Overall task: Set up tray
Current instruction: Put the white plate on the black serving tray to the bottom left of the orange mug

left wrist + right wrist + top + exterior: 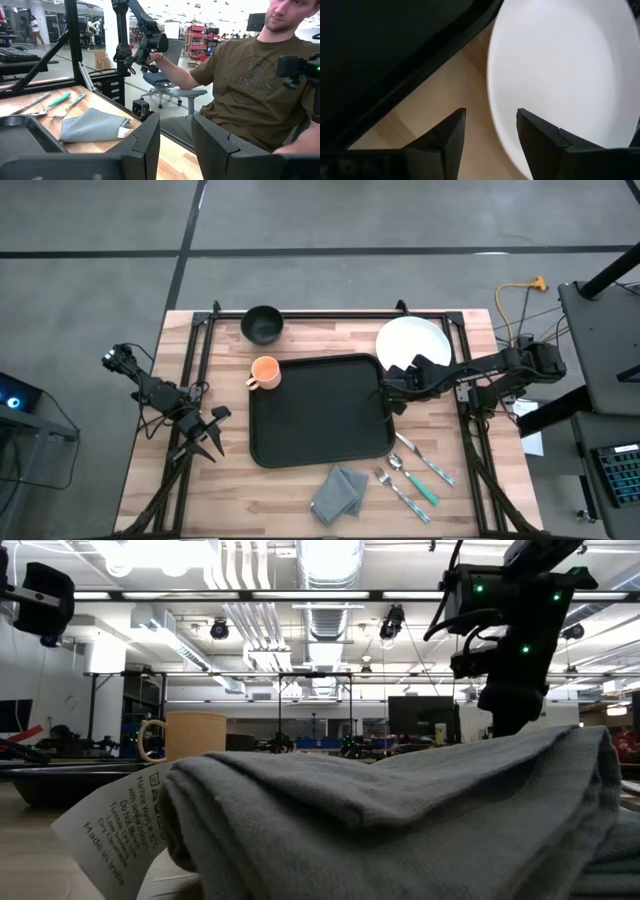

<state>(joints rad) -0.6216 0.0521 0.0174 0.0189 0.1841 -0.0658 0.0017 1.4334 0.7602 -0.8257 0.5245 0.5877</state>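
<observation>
I have the right claw [490,135] low over the bare wood, its two dark fingers parted and gripping nothing, in the strip between the large black rectangular tray [318,410] and the round white plate [412,340]. In the right wrist view the plate's rim [560,75] sits just beside one finger, and the tray's raised rim [410,80] runs just off the other. From above, that claw [392,392] hangs at the tray's right edge, near its far right corner.

The left claw [200,442] waits by the desk's left edge, well apart from the tray, its fingers [145,145] standing apart around nothing.

My count: one tray, in the middle of the desk; one plate by the far right corner; one small black bowl [262,324] at the far edge; one orange mug [264,372] touching the tray's far left corner; one folded grey cloth [340,492] at the near edge; three teal-handled utensils [415,475] near the front right. A seated person [250,80] shows beyond the desk.
</observation>
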